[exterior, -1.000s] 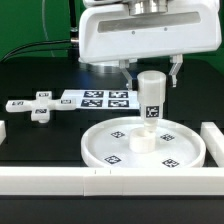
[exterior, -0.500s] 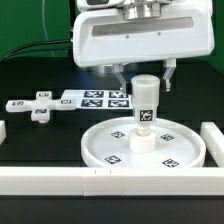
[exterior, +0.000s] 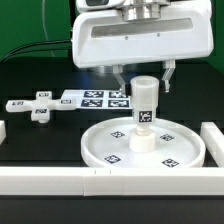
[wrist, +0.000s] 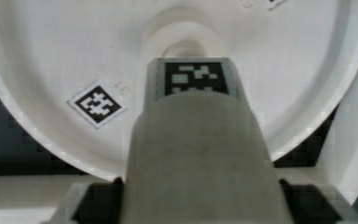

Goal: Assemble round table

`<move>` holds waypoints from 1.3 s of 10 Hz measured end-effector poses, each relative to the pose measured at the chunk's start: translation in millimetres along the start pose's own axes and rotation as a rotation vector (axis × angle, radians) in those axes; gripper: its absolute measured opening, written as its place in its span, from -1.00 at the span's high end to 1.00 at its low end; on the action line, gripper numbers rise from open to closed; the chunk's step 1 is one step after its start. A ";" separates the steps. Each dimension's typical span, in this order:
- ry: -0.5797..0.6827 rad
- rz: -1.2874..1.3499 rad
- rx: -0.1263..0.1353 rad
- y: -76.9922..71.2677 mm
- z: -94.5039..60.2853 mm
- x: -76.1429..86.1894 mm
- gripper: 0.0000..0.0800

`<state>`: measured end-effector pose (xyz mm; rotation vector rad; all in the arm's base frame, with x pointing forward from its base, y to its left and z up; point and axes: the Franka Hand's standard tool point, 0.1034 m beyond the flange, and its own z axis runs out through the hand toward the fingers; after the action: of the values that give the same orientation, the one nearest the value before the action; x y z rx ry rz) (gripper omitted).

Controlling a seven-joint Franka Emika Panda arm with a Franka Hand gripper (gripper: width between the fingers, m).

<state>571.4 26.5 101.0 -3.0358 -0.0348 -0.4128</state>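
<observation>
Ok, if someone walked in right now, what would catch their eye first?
First, the short thick post: it stands upright over the centre of the large round disc, clamped between the jaws. Next, the small cross-shaped piece, lying alone on the black table at the exterior view's left, beside the marker board.

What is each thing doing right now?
round disc, lying flat on the table, rim up
post, standing upright on the middle of the round disc, gripped near its top
tool, shut on the post
cross-shaped piece, lying loose on the table, untouched
marker board, lying flat on the table
</observation>
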 end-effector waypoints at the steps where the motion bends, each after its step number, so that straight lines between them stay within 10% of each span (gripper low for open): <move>1: 0.002 -0.001 -0.001 -0.3 1.0 -0.1 -0.02; 11: 0.033 -0.006 -0.012 -1.0 16.0 -4.9 -0.02; 13: 0.032 -0.006 -0.012 -0.8 16.7 -5.4 -0.53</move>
<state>570.6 28.6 83.6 -3.0406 -0.0396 -0.4634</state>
